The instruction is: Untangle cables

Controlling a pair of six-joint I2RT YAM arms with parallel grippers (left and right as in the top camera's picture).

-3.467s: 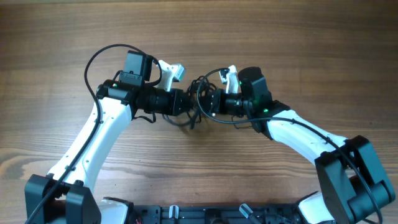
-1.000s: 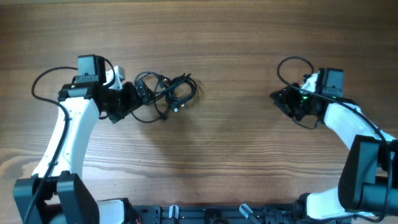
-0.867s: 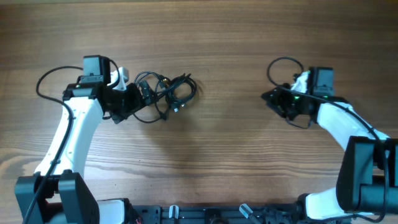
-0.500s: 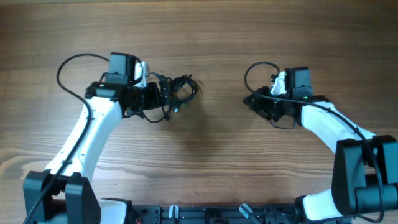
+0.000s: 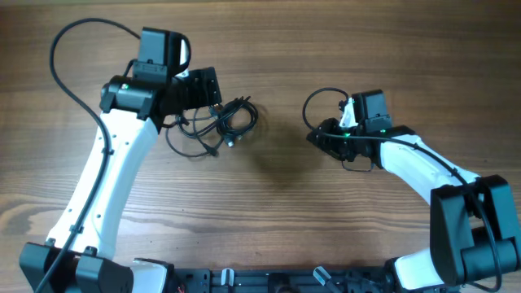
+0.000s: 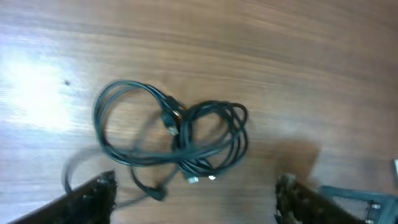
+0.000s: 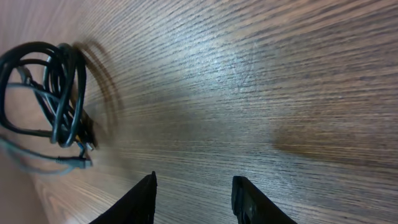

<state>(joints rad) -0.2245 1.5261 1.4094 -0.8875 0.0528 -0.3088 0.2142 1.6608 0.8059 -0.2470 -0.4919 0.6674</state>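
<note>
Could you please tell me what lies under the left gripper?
The tangled cables lie on the wooden table, below the open left gripper. In the overhead view, that gripper hides part of the bundle.

so the left claw (image 6: 196, 200) hangs up high, fingers spread wide; the right claw (image 7: 194, 199) sits low, fingers parted narrower

We find the overhead view bright, evenly lit and sharp, with only faint soft shadows on the wooden table (image 5: 269, 228). In the left wrist view a pale glare washes the wood at the left, and the whole picture is softly blurred. In the right wrist view the cables (image 7: 62, 99) smear with motion blur, sheen streaks the grain, and a dark shadow lies towards the right
</note>
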